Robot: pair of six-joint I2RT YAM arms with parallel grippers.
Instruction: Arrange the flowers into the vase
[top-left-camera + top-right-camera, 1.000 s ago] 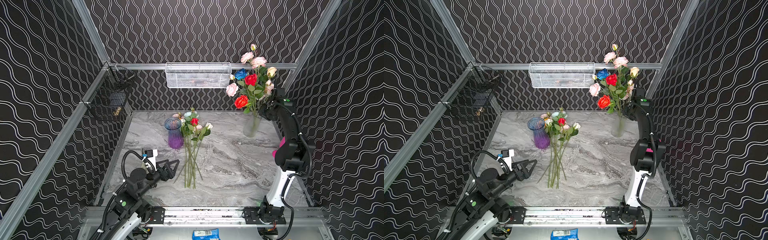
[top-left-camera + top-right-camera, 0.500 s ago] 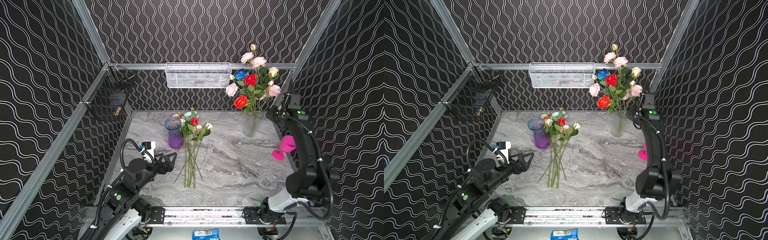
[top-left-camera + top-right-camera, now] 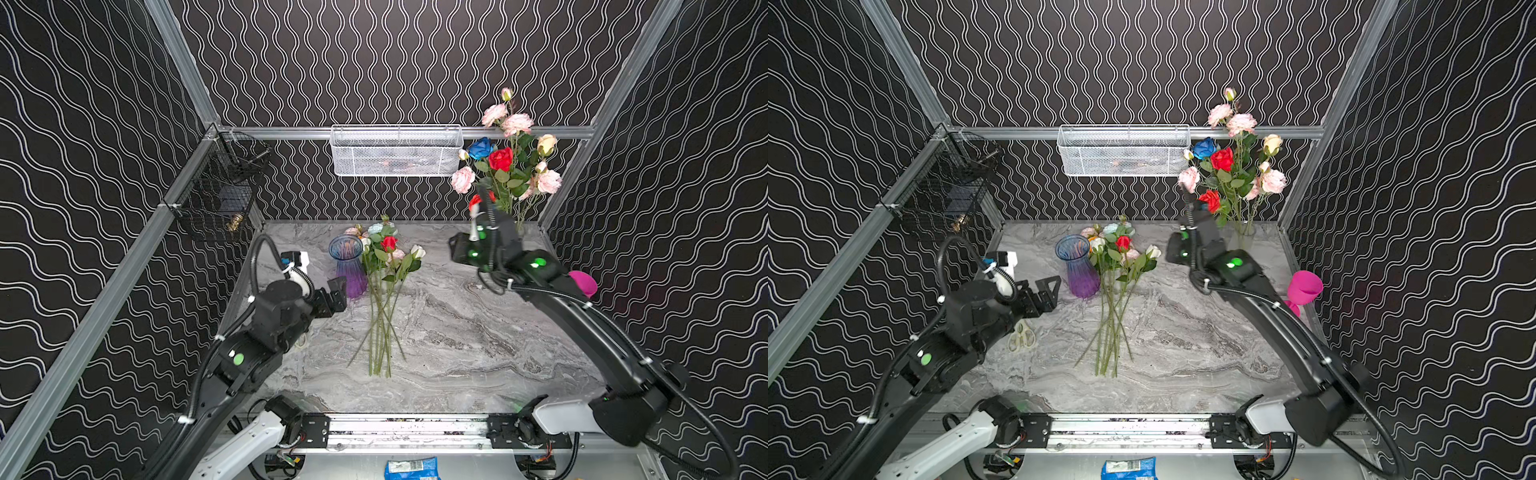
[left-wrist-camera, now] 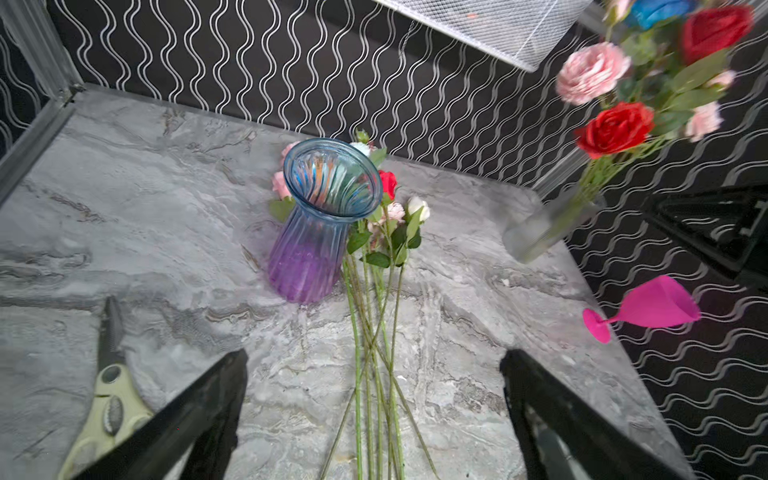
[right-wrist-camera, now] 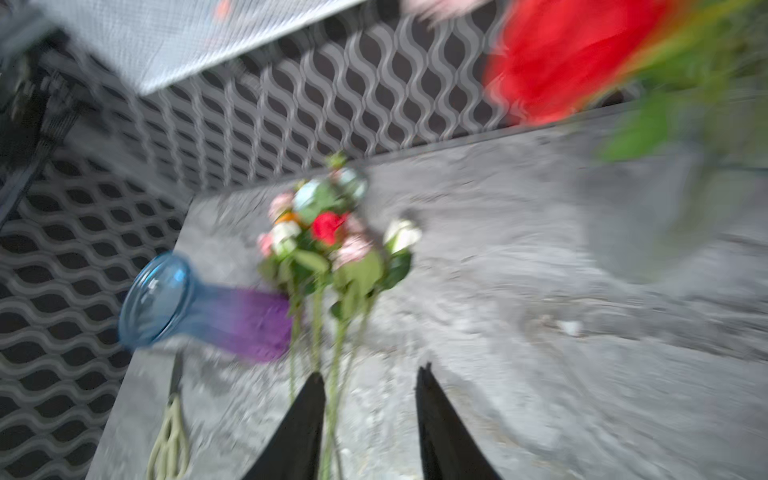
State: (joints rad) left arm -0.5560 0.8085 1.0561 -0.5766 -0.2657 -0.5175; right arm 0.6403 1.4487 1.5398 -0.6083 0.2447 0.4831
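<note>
The right claw swung off the standing bouquet; the left claw neared the purple vase.

Even bright light; right wrist view motion-blurred.

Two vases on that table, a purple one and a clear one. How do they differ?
The purple vase is tinted, blue at the rim; the clear vase has no colour. The purple vase stands empty; the clear vase holds tall flowers. The purple vase is nearer the middle, the clear vase in the back corner. Both stand upright.
</note>
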